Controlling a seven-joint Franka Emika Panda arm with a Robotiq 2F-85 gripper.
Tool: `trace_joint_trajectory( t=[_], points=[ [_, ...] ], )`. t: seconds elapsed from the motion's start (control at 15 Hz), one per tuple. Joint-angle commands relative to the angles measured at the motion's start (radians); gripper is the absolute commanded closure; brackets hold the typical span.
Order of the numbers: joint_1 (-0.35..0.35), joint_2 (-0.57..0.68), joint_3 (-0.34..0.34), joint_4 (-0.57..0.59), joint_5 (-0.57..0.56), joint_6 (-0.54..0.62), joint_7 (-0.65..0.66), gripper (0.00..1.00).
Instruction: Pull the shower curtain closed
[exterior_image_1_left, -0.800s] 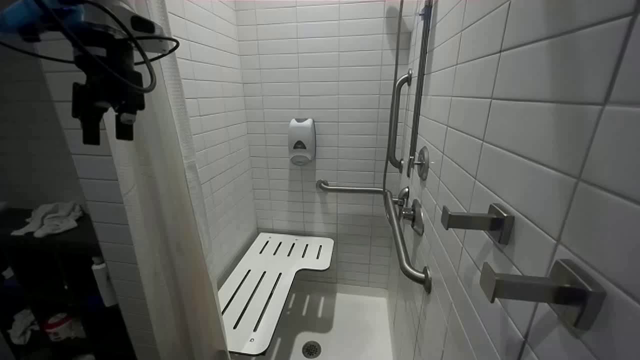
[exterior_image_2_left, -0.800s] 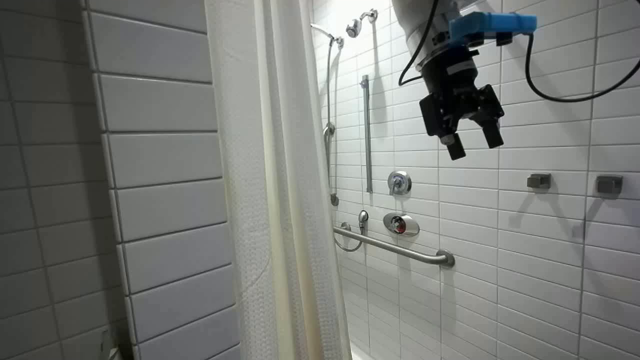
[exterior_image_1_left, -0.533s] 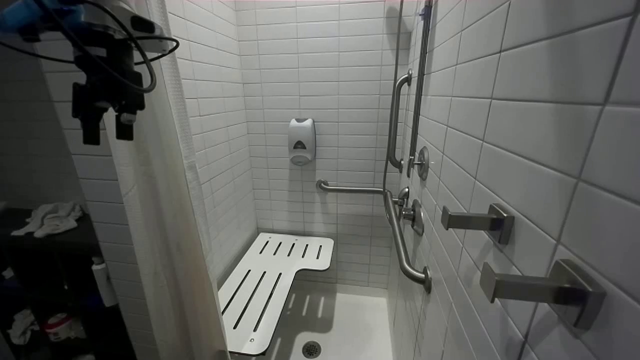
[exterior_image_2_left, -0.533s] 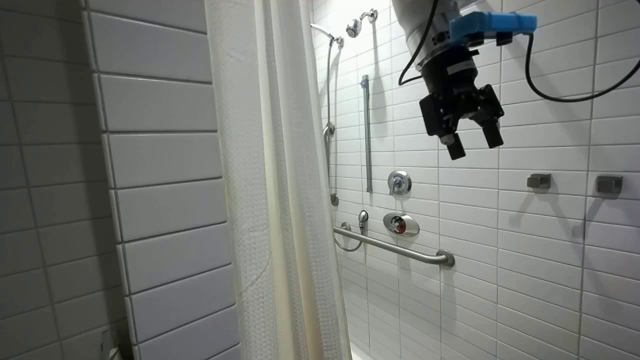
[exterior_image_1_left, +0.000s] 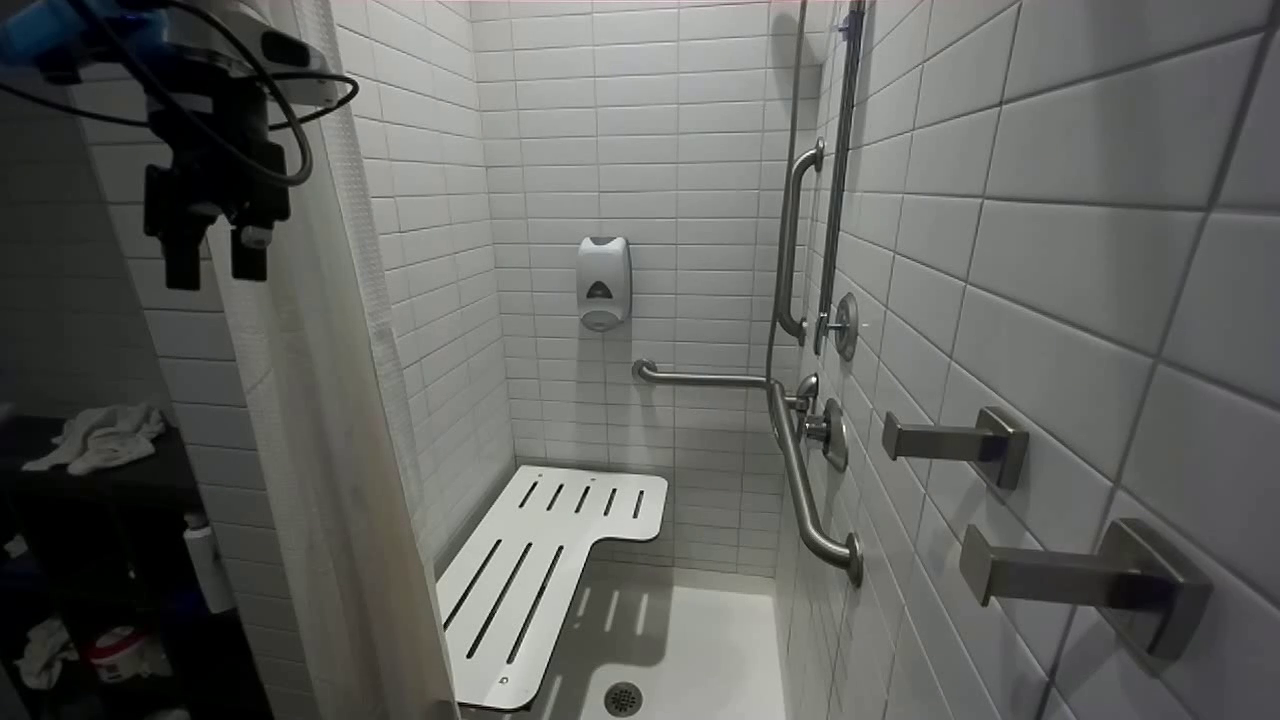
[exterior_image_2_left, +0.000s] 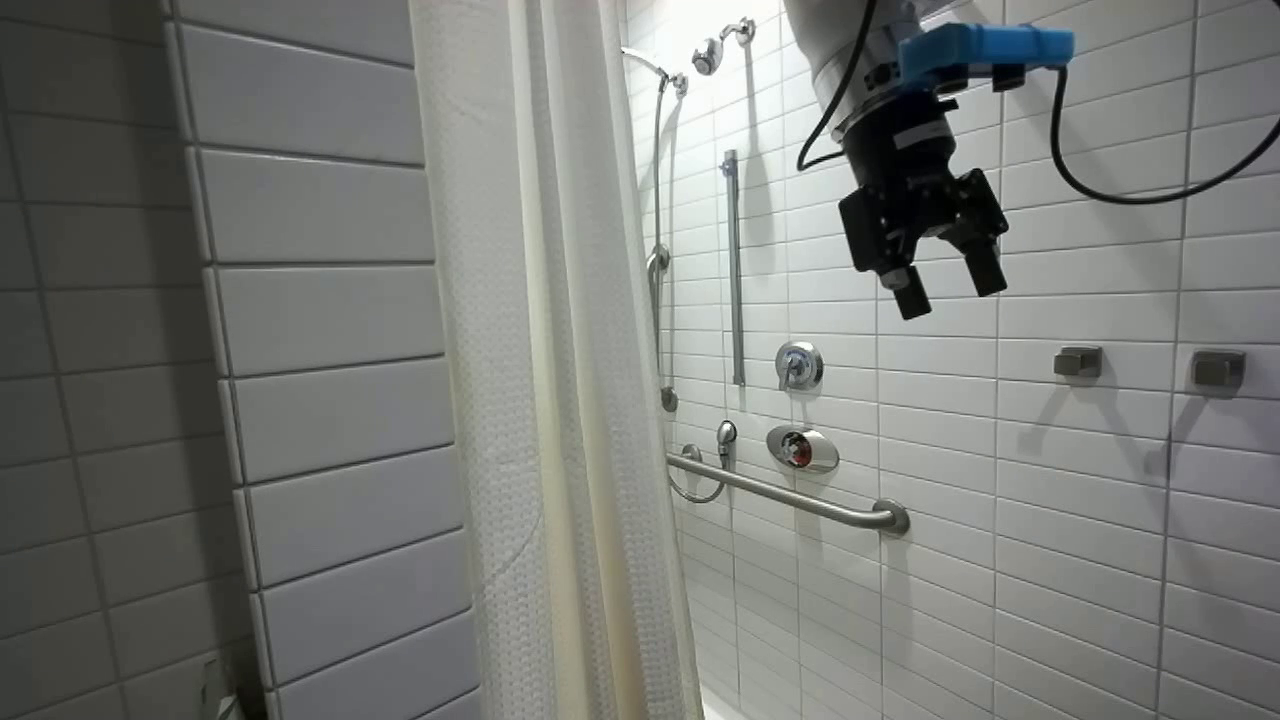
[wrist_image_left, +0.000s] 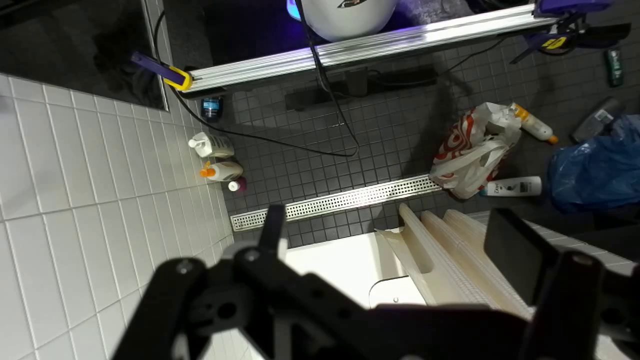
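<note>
In an exterior view the gripper (exterior_image_2_left: 950, 292) hangs, fingers (exterior_image_2_left: 985, 270) apart, at three o'clock from the shower curtain (exterior_image_2_left: 558, 400), probably clear of it, though depth reads poorly.

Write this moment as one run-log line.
hand: open, empty | shower curtain: hanging in folds, ungripped | shower seat: in view | closing: not yet done

The shower curtain (exterior_image_2_left: 557, 360) is creamy white with a fine waffle pattern; near it are a red-and-white bag (wrist_image_left: 475, 150), a blue bag (wrist_image_left: 592, 170) and a dark grey gridded floor (wrist_image_left: 300, 170).
</note>
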Motion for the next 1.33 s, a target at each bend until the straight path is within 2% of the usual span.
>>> trace_joint_trajectory(
  t=[0.0, 0.8, 1.27],
  points=[
    [0.009, 0.001, -0.007, 0.002, -0.003, -0.002, 0.004, 0.0],
    [0.014, -0.008, 0.002, -0.006, -0.004, 0.018, 0.014, 0.0],
    [-0.008, 0.049, -0.057, 0.061, 0.036, 0.033, 0.002, 0.0]
  ],
)
